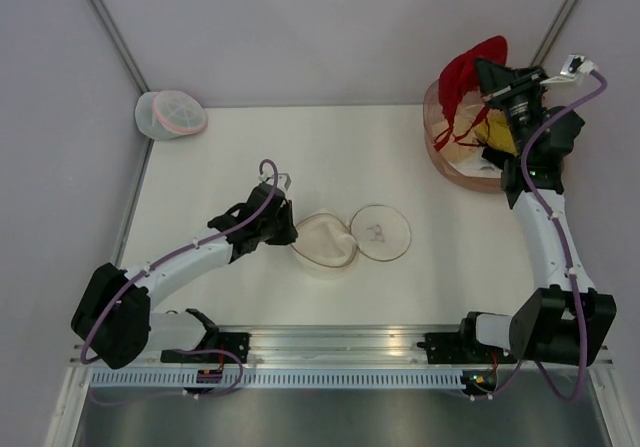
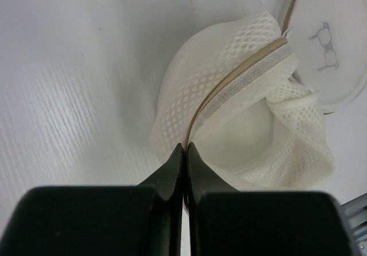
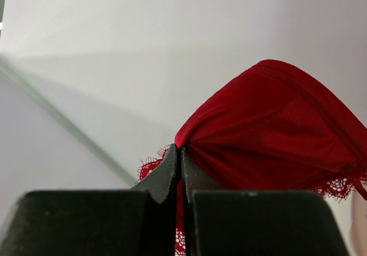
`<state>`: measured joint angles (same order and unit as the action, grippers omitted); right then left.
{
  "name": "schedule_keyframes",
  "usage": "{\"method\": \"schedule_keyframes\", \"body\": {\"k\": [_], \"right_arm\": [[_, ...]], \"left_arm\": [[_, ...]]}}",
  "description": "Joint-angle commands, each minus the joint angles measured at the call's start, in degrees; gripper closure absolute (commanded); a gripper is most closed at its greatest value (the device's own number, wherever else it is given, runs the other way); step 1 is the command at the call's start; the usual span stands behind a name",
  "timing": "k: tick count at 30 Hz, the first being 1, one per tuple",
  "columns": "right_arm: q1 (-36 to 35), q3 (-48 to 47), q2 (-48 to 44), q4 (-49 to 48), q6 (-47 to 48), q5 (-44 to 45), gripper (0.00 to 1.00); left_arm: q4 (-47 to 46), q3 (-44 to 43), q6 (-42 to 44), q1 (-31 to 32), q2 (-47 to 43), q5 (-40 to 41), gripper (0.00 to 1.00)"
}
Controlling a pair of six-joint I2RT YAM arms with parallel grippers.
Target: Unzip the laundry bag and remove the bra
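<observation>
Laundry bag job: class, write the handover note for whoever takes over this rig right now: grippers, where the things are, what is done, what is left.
Left gripper: shut on the zip edge of the laundry bag.
Right gripper: shut on the red bra, held up at the pink tub in the table's far right corner; a yellow garment lies in the tub.
Laundry bag: mid-table, unzipped and gaping, printed face folded out to the right.
Done: bag unzipped, bra out.
Left: probably set the bra down and release both grips.
</observation>
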<state>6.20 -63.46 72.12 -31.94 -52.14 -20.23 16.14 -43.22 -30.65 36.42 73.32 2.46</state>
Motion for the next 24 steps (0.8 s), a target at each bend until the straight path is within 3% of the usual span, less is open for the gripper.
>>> {"method": "schedule_keyframes", "body": {"k": [1,6,11,13,14,15,20,24], "right_arm": [[3.55,-6.75,4.59,-1.62,1.69,6.25,1.0],[7.42,-16.77,13.48,1.96,2.03,8.88,0.99],[7.43,-26.77,24.63,17.94,8.18,13.2,0.97],[7.34,-30.47,29.8,25.66,11.25,14.33,0.63],[7.16,-30.75,30.53,26.92,12.23,14.77,0.2],[6.99,-30.84,30.89,28.15,13.28,14.78,0.02],[3.74,-21.99,20.72,28.69,19.18,17.86,0.02],[-2.13,-12.5,6.16,34.47,23.56,19.87,0.02]], "left_arm": [[-0.85,0.94,-1.16,-0.65,-2.21,-0.88,0.98],[-0.32,1.74,-1.16,-1.27,-3.36,-1.05,0.98],[-0.06,1.83,-1.25,-1.88,-3.8,-1.58,0.98],[0.03,1.65,-1.16,-1.97,-3.8,-1.93,0.98],[0.12,1.56,-1.25,-2.06,-3.88,-2.11,0.98],[0.03,1.39,-1.25,-2.15,-3.97,-2.19,0.98],[0.91,1.3,-1.16,-2.59,-5.73,-1.76,0.98],[1.09,1.3,-1.69,-3.64,-7.57,-0.7,0.98]]}}
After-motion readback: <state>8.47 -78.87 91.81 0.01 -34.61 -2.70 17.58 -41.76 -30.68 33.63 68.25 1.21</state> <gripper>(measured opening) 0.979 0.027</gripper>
